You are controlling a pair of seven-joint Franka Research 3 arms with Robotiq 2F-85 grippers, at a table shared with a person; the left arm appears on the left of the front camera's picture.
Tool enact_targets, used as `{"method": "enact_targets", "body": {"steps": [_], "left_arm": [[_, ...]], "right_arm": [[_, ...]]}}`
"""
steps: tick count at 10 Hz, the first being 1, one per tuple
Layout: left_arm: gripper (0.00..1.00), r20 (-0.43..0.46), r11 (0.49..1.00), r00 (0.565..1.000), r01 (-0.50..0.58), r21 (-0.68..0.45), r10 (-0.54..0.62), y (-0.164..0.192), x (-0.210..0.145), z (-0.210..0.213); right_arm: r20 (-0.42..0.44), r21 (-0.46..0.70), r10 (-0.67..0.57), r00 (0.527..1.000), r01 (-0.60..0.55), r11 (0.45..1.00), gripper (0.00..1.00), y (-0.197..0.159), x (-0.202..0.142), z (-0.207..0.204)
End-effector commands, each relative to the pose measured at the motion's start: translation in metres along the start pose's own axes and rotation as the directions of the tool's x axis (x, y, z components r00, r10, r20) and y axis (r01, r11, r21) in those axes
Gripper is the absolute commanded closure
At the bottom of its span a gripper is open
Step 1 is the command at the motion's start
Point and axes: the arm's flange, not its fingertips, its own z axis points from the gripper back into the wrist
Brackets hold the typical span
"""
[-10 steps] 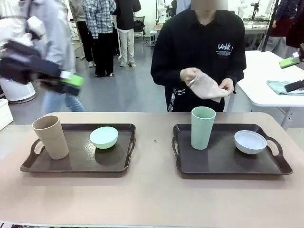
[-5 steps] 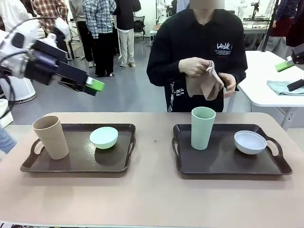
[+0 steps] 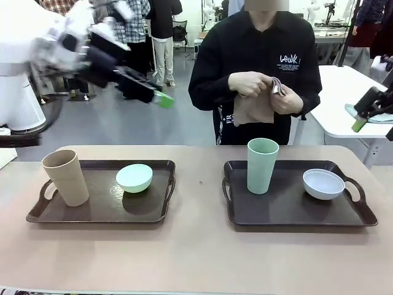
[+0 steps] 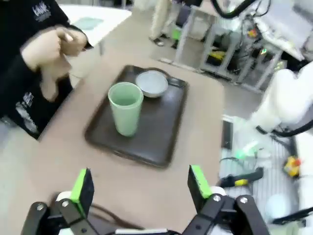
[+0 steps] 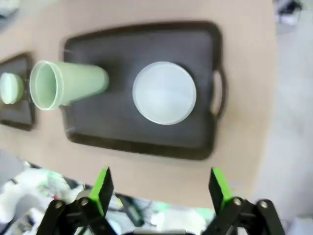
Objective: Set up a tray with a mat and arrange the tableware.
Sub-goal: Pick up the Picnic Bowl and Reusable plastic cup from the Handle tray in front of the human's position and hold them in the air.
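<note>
Landmark: sage green cup [image 3: 262,166], upright on the right tray [image 3: 288,212].
Pale bowl [image 3: 323,184]: on the same tray, to the right of the sage green cup and apart from it.
Left tray [image 3: 92,218]: on the surface [image 3: 196,258], well to the left of the sage green cup. It carries the tan cup [image 3: 66,177] and the mint green bowl [image 3: 134,177], the bowl being the nearer of the two to the landmark.
Mat [image 3: 253,109]: a tan cloth bunched in the person's hands [image 3: 245,84], beyond and above the sage green cup, on neither tray.
Left gripper [image 4: 140,185]: raised in the air, up and to the left of the sage green cup. Jaws apart, nothing between them.
Right gripper [image 5: 160,183]: held high, off to the right of the sage green cup. Jaws apart, empty.
Done: a cup and a bowl stand on each tray.
Outstanding: no mat shows under any item. In my judgement the mat has yet to be laid and the tableware arranged on it.
</note>
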Motion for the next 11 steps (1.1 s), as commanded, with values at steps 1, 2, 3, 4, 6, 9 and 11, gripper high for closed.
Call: {"method": "enact_targets", "body": {"steps": [1,2,3,4,6,9,11], "left_arm": [[0.0,-0.066,0.902,0.934,0.357,0.242,-0.352,0.032,-0.005,-0.073],[0.0,-0.169,0.814,0.855,0.519,0.26,-0.491,0.038,-0.015,-0.111],[0.0,-0.286,0.73,0.755,0.65,0.212,-0.59,0.043,-0.028,-0.151],[0.0,-0.37,0.736,0.727,0.661,0.146,-0.579,0.047,-0.04,-0.177],[0.0,-0.255,0.798,0.79,0.595,0.096,-0.558,0.028,-0.037,-0.153],[0.0,-0.296,0.804,0.786,0.588,0.089,-0.543,0.036,-0.058,-0.178],[0.0,-0.24,0.933,0.902,0.349,-0.087,-0.36,0.051,-0.059,-0.177]], "right_arm": [[-0.172,-0.092,-0.007,0.985,-0.009,0.996,0.0,0.007,0.009,-0.004],[-0.21,-0.114,-0.013,0.978,-0.012,0.993,0.0,0.011,0.013,-0.014],[-0.237,-0.113,-0.017,0.971,-0.01,0.994,0.0,0.014,0.016,-0.026],[-0.242,-0.106,-0.022,0.97,-0.003,0.994,0.0,0.016,0.016,-0.034],[-0.232,-0.107,-0.002,0.973,-0.024,0.994,0.0,0.013,0.009,-0.036],[-0.236,-0.099,0.001,0.972,-0.025,0.995,0.0,0.014,0.009,-0.038],[-0.34,-0.111,-0.01,0.94,-0.03,0.993,0.0,0.016,0.026,-0.051]]}}
